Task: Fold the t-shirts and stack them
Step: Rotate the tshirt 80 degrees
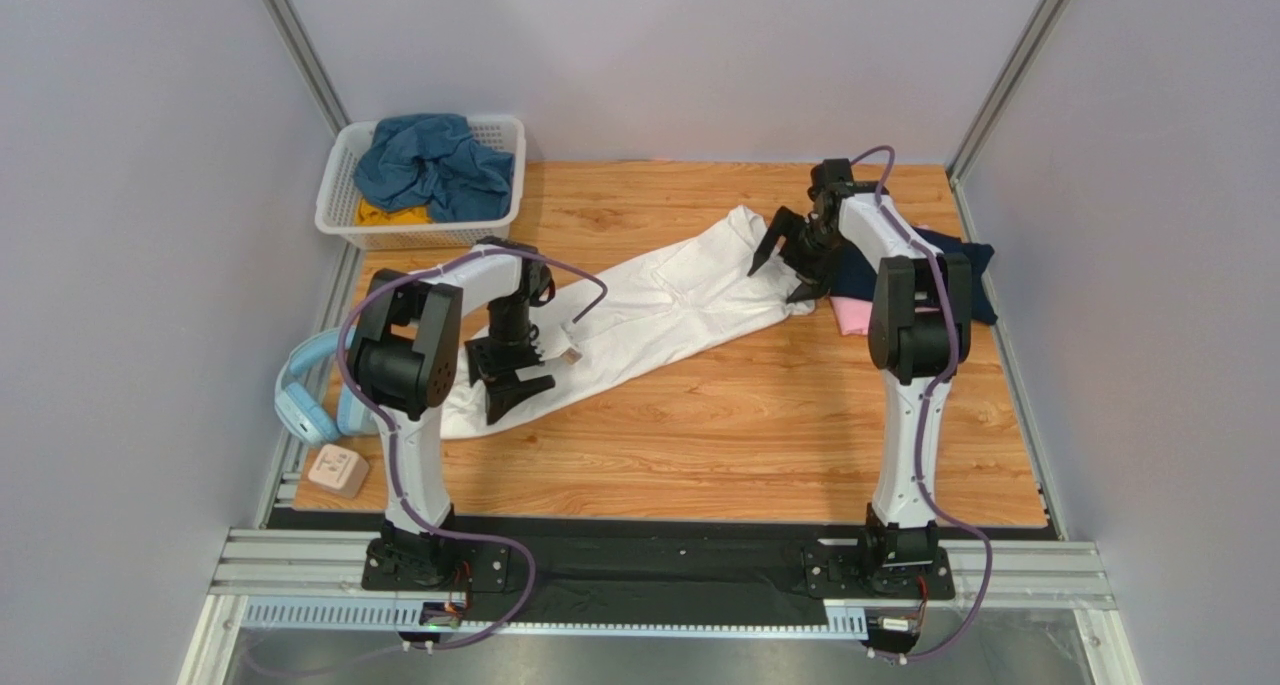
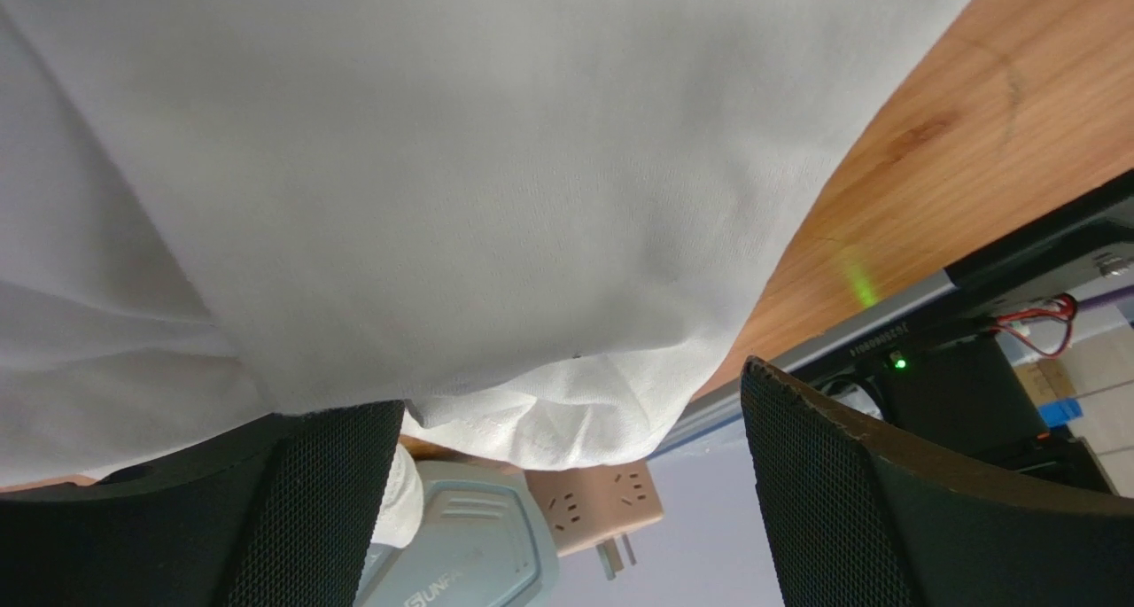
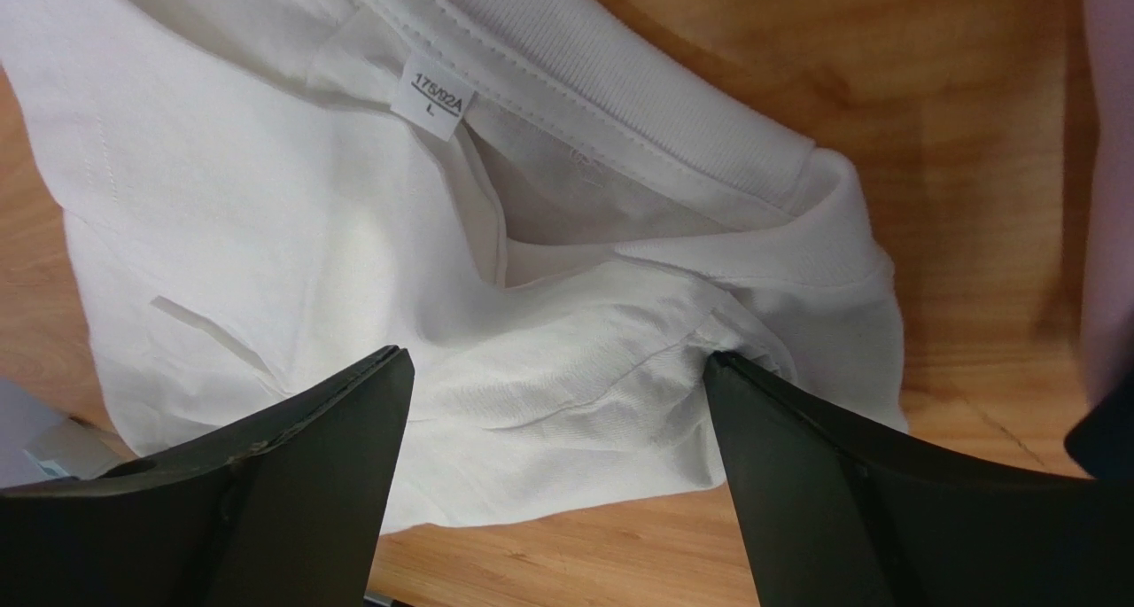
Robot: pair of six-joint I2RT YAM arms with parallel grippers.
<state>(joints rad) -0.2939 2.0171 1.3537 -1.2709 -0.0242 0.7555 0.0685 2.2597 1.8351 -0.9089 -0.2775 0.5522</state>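
Gaping grippers [image 1: 504, 393] [image 1: 790, 265] apparently straddle white t-shirt [image 1: 661, 303].

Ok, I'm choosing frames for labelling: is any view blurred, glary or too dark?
Top external: sharp, evenly lit, only soft shadows. Left wrist: the white t-shirt fills it, slightly soft, the fingers near-black. Right wrist: crisp, the print on the collar label is readable.

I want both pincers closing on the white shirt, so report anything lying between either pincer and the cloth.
Nothing visible does. The left pincer hangs open directly over bare cloth at the near end of the white shirt, and the right pincer stands open over its collar end.
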